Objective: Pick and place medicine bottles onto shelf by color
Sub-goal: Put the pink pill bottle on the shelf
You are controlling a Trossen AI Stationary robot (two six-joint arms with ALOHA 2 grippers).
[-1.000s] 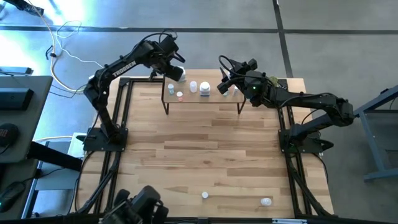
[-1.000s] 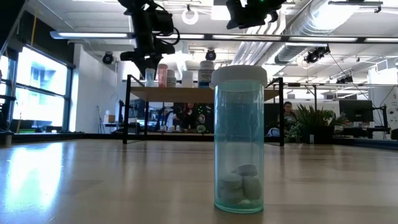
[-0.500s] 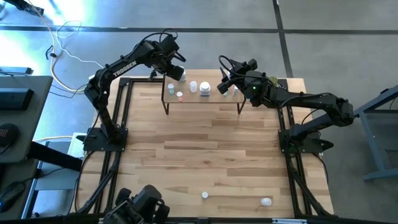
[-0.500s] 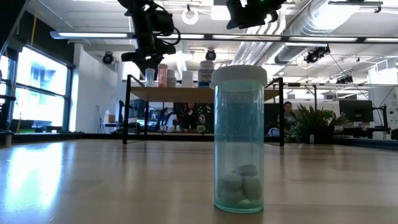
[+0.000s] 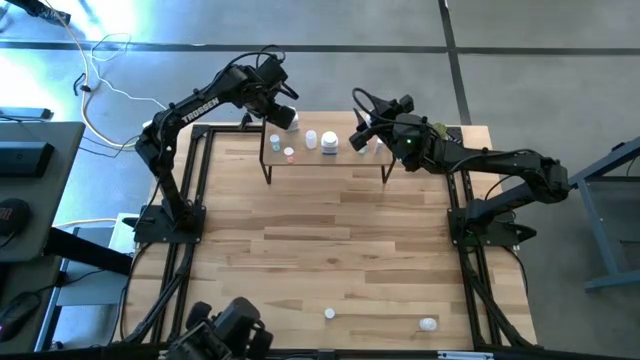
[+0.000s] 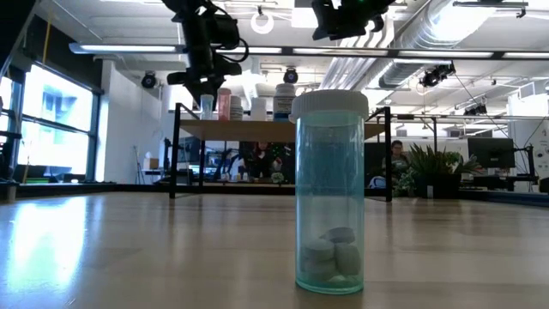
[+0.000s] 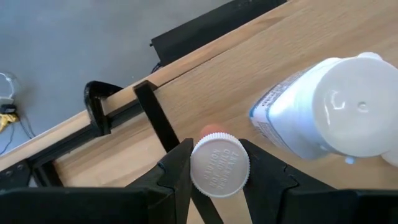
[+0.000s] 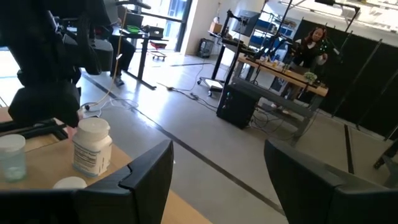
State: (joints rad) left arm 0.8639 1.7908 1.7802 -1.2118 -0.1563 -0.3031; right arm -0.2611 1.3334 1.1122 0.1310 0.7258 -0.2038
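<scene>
The shelf, a light-wood board on black legs, stands at the table's far edge. Several small bottles stand on it, among them a white one and a pink one. My left gripper is over the shelf's left end, shut on a small white-capped bottle. My right gripper hovers open above the shelf's right part, holding nothing. A teal bottle with a white cap stands on the table close to the low camera. Another bottle stands near the table's near edge. My left gripper pinches the small bottle just below its white cap, one finger on each side, coming from above and pointing down. The bottle stays upright at the shelf's left end. Whether its base rests on the board, I cannot tell.
A large white bottle stands right beside the held one, with a pink bottle between them in the low view. The middle of the tabletop is bare wood. People and desks show in the room beyond the table.
</scene>
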